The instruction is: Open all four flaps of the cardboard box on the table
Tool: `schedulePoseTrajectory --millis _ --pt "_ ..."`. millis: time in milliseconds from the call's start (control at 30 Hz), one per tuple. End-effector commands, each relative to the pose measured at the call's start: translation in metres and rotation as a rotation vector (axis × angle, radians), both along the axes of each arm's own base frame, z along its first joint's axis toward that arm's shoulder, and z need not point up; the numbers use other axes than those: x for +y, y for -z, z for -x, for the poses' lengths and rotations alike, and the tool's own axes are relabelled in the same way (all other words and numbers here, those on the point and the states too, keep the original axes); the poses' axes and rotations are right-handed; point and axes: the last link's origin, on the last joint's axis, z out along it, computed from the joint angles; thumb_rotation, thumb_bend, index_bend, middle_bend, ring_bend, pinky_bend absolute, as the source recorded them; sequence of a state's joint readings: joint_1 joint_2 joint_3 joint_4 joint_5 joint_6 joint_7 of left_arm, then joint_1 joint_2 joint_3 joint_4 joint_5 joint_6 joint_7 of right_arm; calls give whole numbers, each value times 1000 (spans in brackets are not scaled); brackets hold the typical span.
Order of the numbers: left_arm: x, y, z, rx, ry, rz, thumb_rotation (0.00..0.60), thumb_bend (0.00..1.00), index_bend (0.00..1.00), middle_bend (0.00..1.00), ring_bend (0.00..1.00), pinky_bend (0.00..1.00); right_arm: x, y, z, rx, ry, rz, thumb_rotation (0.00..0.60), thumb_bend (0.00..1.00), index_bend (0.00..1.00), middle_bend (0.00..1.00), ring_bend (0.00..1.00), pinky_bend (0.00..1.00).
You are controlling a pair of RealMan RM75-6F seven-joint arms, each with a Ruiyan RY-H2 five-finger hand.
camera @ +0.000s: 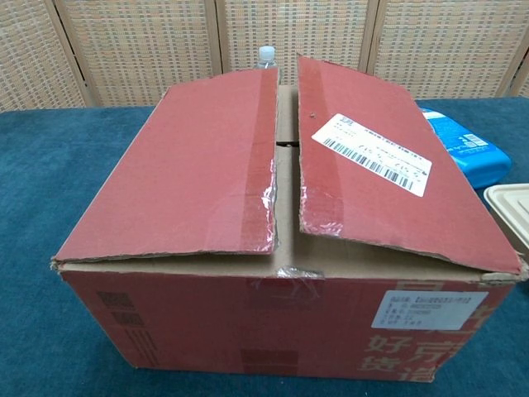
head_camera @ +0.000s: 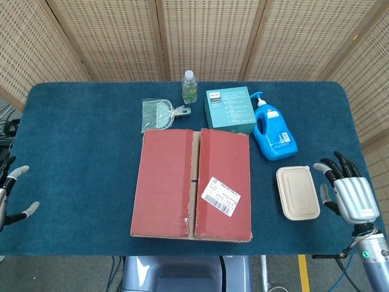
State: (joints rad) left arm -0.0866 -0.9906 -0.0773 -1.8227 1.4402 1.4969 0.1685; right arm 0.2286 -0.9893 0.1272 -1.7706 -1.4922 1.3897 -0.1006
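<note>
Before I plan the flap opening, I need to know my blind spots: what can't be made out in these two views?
- Box interior: both views; the two top flaps cover the cardboard box, leaving only a narrow gap.
- Left hand: head view, cut off by the left edge; absent from chest view.
- Right hand: absent from chest view.
- Shipping label text: too small.

Along the far side of the blue-covered table [head_camera: 79, 134] stand a clear bottle [head_camera: 189, 87] with a white cap and a teal carton [head_camera: 230, 109], with a small clear-wrapped dustpan [head_camera: 159, 114] lying just left of and nearer than the bottle. A blue detergent jug [head_camera: 273, 132] with a pump top lies on its side just right of the carton (its label faces up). Nearer, a beige lidded food container [head_camera: 298, 192] sits closed, and woven wicker screens [head_camera: 206, 36] stand behind the table.
</note>
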Motion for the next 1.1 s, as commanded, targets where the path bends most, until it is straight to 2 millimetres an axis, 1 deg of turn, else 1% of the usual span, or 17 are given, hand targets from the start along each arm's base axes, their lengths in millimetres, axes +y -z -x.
schedulePoseTrajectory --millis 33,100,200,267,400,433,533,633,733,900,1100 --pt "3 3 1 6 -5 15 527 215 189 58 0 0 -15 0 -11 -40 -64 -32 600 704 242 231 13 151" --pt "4 5 2 6 -8 20 527 215 189 58 0 0 -20 2 -17 -58 -89 -49 600 744 242 232 13 151" --pt "8 7 2 10 -9 25 527 216 189 58 0 0 -30 6 -33 -95 -151 -90 600 824 242 235 13 151" --pt "11 9 1 14 -10 35 528 216 189 58 0 0 -40 8 -48 -128 -199 -135 600 869 242 235 13 151" --pt "15 14 -1 15 -7 49 526 216 189 58 0 0 -51 12 -72 -172 -268 -213 600 985 242 237 13 151" --pt "16 14 -2 15 -6 51 527 216 189 58 0 0 -54 13 -79 -184 -287 -234 600 995 242 237 13 151" --pt "19 16 -3 18 -3 57 527 216 189 58 0 0 -60 18 -97 -198 -329 -290 600 1000 242 239 13 151" --pt "24 19 -5 24 -1 67 528 217 189 58 0 0 -66 28 -119 -209 -370 -369 600 1000 242 240 13 151" --pt "27 21 -6 28 0 74 527 217 189 58 0 0 -70 37 -135 -212 -396 -426 600 1000 242 242 13 151" --pt "32 22 -7 38 -2 81 527 217 189 58 0 0 -79 51 -156 -214 -423 -483 600 1000 242 244 13 151" --pt "36 24 -6 44 -9 90 528 218 189 58 0 0 -80 67 -176 -208 -455 -535 600 1000 242 245 13 151"
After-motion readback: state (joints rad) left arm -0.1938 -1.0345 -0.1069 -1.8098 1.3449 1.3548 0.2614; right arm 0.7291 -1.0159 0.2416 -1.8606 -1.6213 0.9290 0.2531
